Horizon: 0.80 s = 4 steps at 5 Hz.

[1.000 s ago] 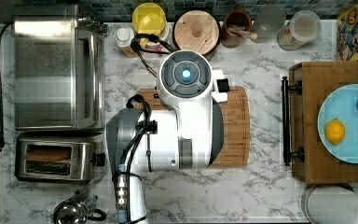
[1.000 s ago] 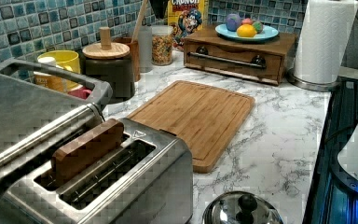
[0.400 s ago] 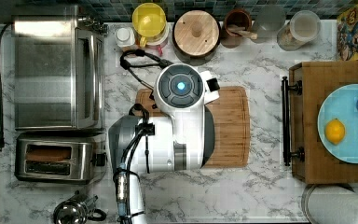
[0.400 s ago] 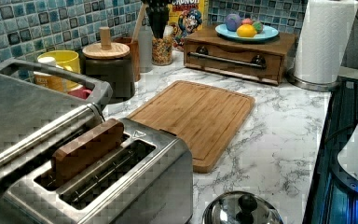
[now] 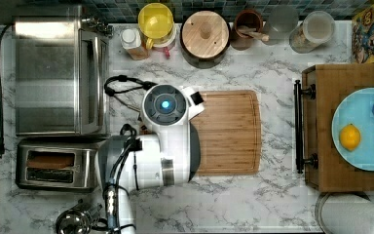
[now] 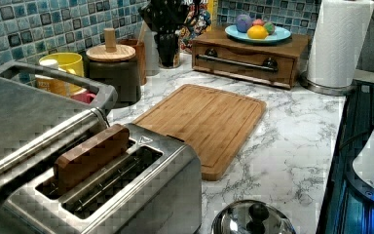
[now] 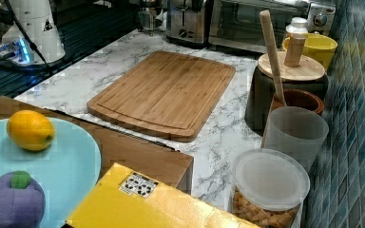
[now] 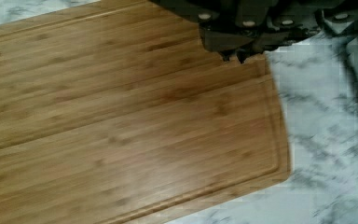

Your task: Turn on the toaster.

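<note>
The toaster (image 5: 53, 164) is a small steel pop-up with a brown bread slice (image 6: 90, 156) standing in one slot; it sits by the counter's front edge at the top view's left, and it also appears far back in the right view (image 7: 186, 20). My arm (image 5: 164, 131) hangs over the end of the cutting board (image 5: 226, 131) nearest the toaster. Dark against the wood, my gripper (image 8: 233, 58) looks shut with nothing in it. It hangs high over the counter at the top of the left view (image 6: 168, 59), well away from the toaster.
A big toaster oven (image 5: 58, 73) stands behind the toaster. Jars, a yellow mug (image 5: 156, 22) and a lidded canister (image 5: 205, 31) line the back wall. A wooden box with a fruit plate (image 5: 365, 129), a paper roll (image 6: 338, 44) and a kettle lid (image 6: 253, 219) stand around.
The arm has swung toward the top view's left, from the board's middle to its toaster-side end. The gripper has come into the top of the left view.
</note>
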Available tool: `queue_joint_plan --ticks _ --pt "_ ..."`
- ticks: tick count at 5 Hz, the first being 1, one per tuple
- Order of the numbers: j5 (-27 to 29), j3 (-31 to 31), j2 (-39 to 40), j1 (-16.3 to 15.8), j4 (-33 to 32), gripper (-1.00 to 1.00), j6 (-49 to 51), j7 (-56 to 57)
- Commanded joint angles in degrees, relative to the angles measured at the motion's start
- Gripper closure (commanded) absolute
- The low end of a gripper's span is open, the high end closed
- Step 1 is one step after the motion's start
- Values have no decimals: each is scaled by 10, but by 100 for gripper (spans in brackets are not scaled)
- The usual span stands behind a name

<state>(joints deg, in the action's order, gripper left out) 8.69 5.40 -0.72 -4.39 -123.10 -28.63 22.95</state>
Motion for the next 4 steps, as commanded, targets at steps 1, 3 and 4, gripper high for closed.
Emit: queue_joint_plan --ticks 1,3,4 --pt "43 61 -77 -53 -43 100 -45 54" --pt "45 82 -74 -82 -68 100 -31 26" --pt "55 90 -90 -97 -90 100 -30 20"
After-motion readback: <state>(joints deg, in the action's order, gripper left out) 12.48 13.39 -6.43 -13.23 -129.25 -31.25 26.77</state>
